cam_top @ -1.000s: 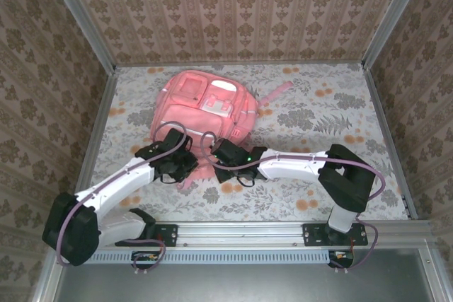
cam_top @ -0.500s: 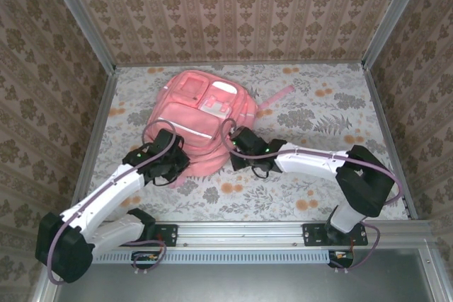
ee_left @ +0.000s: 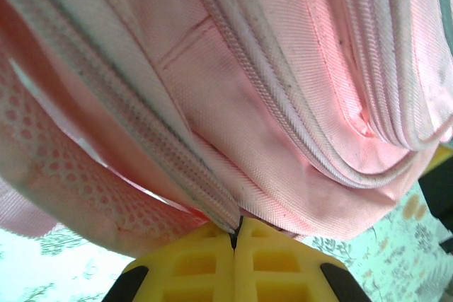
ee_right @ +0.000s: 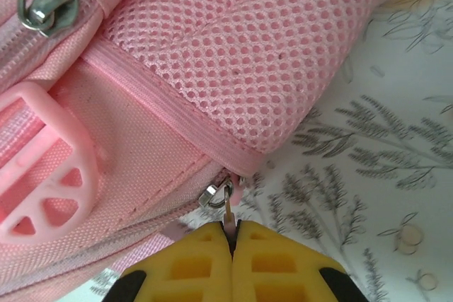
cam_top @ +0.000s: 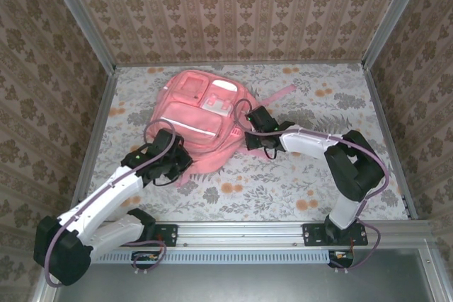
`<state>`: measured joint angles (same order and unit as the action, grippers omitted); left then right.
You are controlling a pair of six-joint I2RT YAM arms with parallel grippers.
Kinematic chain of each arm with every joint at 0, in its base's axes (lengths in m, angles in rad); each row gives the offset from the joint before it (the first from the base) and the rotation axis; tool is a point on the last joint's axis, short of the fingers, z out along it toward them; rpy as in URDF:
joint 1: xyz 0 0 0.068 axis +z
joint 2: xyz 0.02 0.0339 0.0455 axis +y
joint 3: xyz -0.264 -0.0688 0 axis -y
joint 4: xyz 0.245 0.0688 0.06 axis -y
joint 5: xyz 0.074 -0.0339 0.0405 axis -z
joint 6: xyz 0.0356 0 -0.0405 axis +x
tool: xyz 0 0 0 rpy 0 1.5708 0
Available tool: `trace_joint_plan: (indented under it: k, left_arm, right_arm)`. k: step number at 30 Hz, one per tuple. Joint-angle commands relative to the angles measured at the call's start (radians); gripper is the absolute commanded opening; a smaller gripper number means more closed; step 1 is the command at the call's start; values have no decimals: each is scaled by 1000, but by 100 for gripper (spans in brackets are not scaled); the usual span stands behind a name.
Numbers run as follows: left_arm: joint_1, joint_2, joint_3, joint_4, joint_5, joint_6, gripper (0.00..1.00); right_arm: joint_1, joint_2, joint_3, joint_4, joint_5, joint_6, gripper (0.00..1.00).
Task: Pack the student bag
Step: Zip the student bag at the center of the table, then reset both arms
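Student bag [cam_top: 202,114] flat on floral worktop [cam_top: 318,175], upper centre of top frame.
Notes left tool [ee_left: 233,225] clenched on zipped seam [ee_left: 177,175] at bag's lower-left edge; right tool [ee_right: 232,225] clenched on metal zipper pull [ee_right: 228,206] beside mesh pocket [ee_right: 269,54], at bag's right edge.

We see the student bag [cam_top: 202,122] in pink with white trim stripes and a white patch. Its mesh pocket [ee_right: 262,54] and plastic ring [ee_right: 42,167] are the same pink, and the zipper pull [ee_right: 216,194] is silver. The desk [cam_top: 297,189] wears a pale cloth printed with grey leaf sprays and orange blossoms. The walls [cam_top: 241,5] carry beige-brown damask wallpaper. The left gripper [ee_left: 233,231] and right gripper [ee_right: 232,230] show yellow jaws. We find the left arm [cam_top: 106,192] and right arm [cam_top: 308,141] white with black joints.
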<state>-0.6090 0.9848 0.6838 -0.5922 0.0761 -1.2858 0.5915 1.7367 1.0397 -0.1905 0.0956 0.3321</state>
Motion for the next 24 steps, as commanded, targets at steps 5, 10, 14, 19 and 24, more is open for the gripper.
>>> trace_joint_plan:
  k: [5, 10, 14, 19, 24]
  left_arm:
    - [-101, 129, 131, 110, 28, 51, 0]
    - [-177, 261, 237, 184, 89, 70, 0]
    - [-203, 355, 330, 164, 118, 112, 24]
    - [-187, 360, 389, 91, 89, 185, 69]
    - [-69, 320, 455, -68, 42, 349, 100]
  right_arm:
    - [-97, 47, 72, -59, 94, -57, 0]
    - [-141, 67, 108, -71, 61, -61, 5]
    - [-150, 46, 129, -90, 50, -54, 25]
    - [-154, -75, 91, -104, 72, -35, 43]
    - [-163, -283, -12, -100, 140, -27, 60]
